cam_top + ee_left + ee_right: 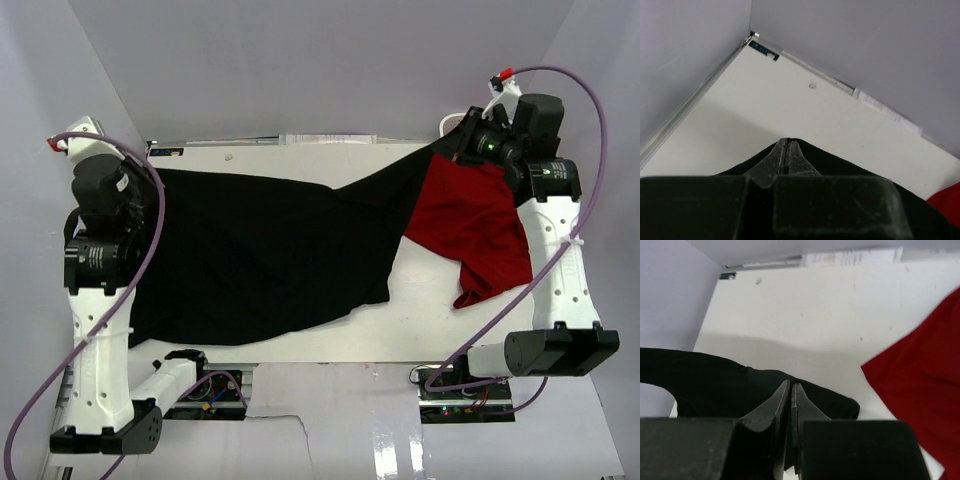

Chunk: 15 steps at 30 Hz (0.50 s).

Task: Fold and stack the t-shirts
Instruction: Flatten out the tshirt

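Observation:
The black t-shirt (260,255) hangs spread wide across the table, held taut between both grippers along its far edge. At the far left, my left gripper (155,178) is shut on one corner; in the left wrist view its jaws (786,142) are pressed together with black cloth (840,160) pinched between them. My right gripper (468,142) grips the other end at the far right, and its jaws (791,386) are closed on black fabric (715,380). The red t-shirt (470,225) lies crumpled on the table under the right arm, partly beneath the black one, and also shows as red cloth (925,370).
The white table (420,310) is boxed in by grey walls on the left, back and right. A paper strip (850,257) and a small blue label (760,48) lie along the back edge. A purple cable (590,150) loops beside each arm.

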Tool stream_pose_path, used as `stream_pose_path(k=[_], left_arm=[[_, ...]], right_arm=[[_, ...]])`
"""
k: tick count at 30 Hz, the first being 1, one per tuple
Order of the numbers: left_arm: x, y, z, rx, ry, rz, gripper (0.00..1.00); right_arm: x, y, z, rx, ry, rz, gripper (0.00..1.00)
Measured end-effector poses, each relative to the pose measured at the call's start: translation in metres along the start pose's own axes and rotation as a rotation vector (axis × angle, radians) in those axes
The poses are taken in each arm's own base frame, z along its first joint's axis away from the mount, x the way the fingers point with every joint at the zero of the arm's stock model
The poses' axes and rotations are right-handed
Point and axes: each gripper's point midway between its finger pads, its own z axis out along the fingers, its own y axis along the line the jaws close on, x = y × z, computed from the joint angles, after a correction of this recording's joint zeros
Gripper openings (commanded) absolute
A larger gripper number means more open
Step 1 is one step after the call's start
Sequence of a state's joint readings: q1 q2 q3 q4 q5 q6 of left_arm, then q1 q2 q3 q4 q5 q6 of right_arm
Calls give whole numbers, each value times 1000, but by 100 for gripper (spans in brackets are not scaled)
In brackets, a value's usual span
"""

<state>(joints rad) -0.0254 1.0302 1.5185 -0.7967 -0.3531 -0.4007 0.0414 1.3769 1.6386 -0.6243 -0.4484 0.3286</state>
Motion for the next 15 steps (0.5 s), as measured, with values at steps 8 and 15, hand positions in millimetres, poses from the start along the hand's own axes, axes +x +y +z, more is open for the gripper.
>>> stream_pose_path(k=[8, 15], left_arm=[[-31, -10, -40, 130, -148, -62, 0], [-31, -18, -67, 257, -208, -108, 0]], right_arm=[[-56, 86, -95, -151, -248, -228, 8], [-91, 171, -219, -241, -582, -500, 8]])
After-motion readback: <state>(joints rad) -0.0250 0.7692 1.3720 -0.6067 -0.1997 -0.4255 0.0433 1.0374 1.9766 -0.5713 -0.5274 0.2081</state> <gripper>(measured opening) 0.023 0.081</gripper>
